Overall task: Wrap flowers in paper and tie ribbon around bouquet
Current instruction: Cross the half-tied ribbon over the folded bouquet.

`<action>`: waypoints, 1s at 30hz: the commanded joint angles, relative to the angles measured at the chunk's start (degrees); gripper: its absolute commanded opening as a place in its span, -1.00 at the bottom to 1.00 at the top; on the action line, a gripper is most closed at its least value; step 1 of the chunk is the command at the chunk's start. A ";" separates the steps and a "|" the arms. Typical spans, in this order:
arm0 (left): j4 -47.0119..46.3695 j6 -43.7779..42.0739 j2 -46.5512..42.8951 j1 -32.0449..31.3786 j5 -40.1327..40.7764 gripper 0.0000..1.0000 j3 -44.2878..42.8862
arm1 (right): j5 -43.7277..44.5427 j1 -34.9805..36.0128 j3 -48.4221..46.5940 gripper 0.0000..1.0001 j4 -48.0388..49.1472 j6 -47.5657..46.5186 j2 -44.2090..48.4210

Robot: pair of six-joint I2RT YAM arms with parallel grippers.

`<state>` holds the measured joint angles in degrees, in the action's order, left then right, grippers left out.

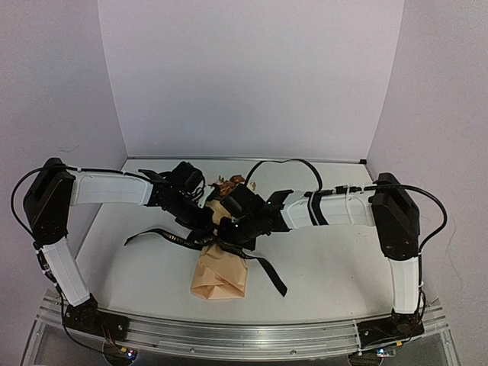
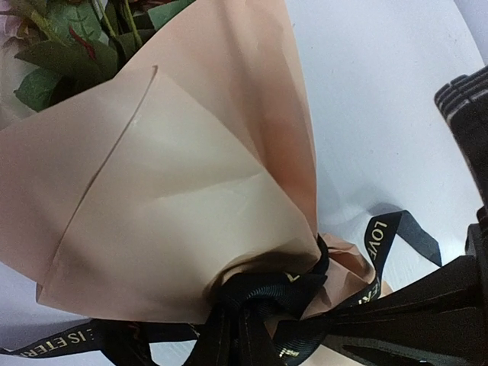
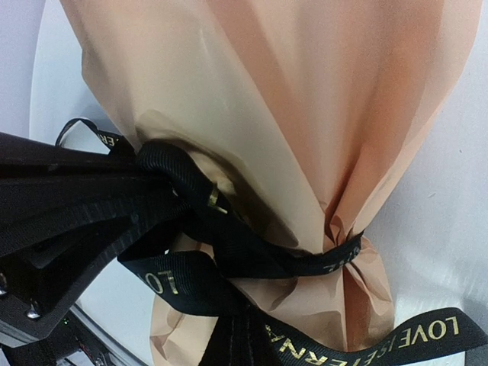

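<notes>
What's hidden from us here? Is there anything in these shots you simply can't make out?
- Top view: the left gripper and right gripper meet over the bouquet and cover the knot in the ribbon.
- Left wrist view: the flowers are cut off by the top edge, so mostly leaves show.
- Right wrist view: black fingers blend into the black ribbon, so the grip is unclear. The paper fills the frame, with no blooms visible.

The paper [image 2: 175, 198] is plain peach-tan, the ribbon [image 3: 412, 335] black with gold capital lettering printed along it, the leaves [image 2: 61, 19] dark green, the blooms [image 1: 229, 183] orange-brown, the table [image 1: 328, 267] white and the walls [image 1: 252, 76] pale lilac.
</notes>
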<state>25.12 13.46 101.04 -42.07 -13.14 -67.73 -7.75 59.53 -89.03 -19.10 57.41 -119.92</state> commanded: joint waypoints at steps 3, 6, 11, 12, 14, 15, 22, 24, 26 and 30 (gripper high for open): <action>-4.38 0.77 -4.27 -0.20 -2.62 -0.90 1.59 | 1.15 -1.63 -3.01 -1.00 1.81 4.47 -1.41; -4.97 0.95 -5.24 -0.20 -3.01 -0.92 2.59 | 1.39 -1.97 -3.21 -1.00 3.18 5.43 -1.24; -6.10 1.29 -6.79 -0.19 -3.21 -0.93 4.32 | -0.02 -2.66 -4.70 -1.00 4.04 8.51 -2.95; -6.04 1.37 -6.76 -0.20 -3.35 -0.93 4.37 | -0.27 -2.72 -4.56 -1.00 4.78 9.02 -3.17; -6.18 1.54 -6.78 -0.19 -3.69 -0.93 4.85 | -0.71 -2.86 -4.28 -1.00 6.32 10.22 -3.34; -6.46 1.77 -7.01 -0.19 -3.87 -0.94 5.21 | -0.92 -2.92 -4.33 -1.00 7.01 10.81 -3.52; -8.73 2.73 -8.88 -0.20 -5.90 -0.94 7.44 | -2.05 -2.99 0.43 -1.00 15.93 14.97 -3.34; -9.19 3.06 -9.07 -0.20 -6.38 -0.94 8.06 | -2.54 -2.99 1.83 -1.00 19.18 15.71 -3.21; -9.91 3.53 -9.38 -0.20 -6.53 -0.94 8.61 | -3.11 -3.01 2.96 -1.00 22.06 16.69 -3.36; -10.36 3.94 -9.36 -0.20 -6.34 -0.94 8.65 | -3.66 -2.97 6.47 -1.00 27.92 18.32 -3.00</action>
<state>17.50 16.56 94.39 -42.06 -18.45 -59.14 -10.75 56.64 -85.54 -0.76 73.15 -123.65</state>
